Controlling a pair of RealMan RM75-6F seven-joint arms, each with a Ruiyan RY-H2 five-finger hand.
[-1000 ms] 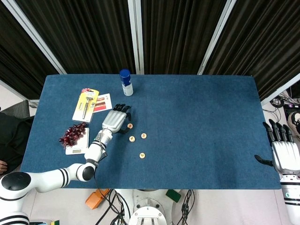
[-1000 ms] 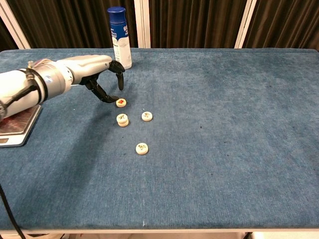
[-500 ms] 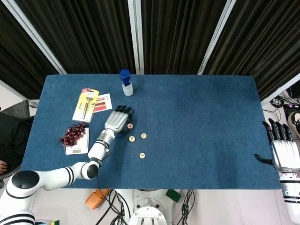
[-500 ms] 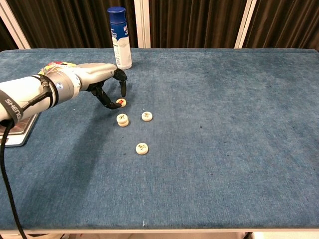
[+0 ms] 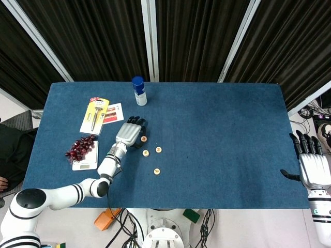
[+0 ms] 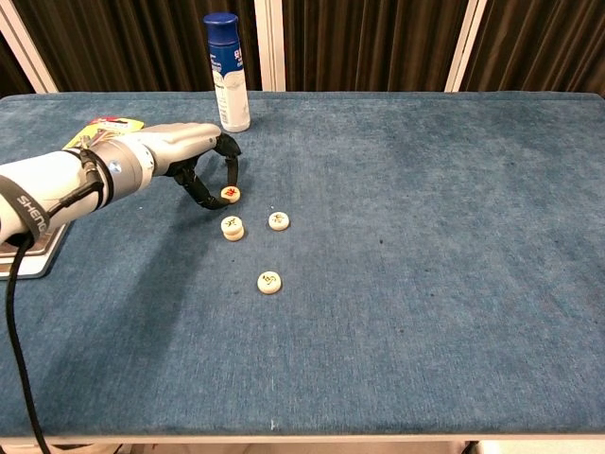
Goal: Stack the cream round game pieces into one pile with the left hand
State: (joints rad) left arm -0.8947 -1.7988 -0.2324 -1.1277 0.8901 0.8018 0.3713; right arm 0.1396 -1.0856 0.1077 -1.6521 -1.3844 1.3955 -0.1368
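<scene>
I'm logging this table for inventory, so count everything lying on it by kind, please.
Cream game pieces showing: 5
Spray can: 1
Packaged tool: 1
Leaflet: 1
Grape bunch: 1
Scale: 1
Total: 10

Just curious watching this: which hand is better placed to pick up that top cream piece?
The left hand: its fingers straddle the piece. The right hand sits at the table's right edge.

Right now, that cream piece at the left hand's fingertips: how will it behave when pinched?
The cream piece looks like a stiff flat disc, so probably light and unlikely to roll. Low profile on the blue cloth may let it skid from the left hand.
</scene>
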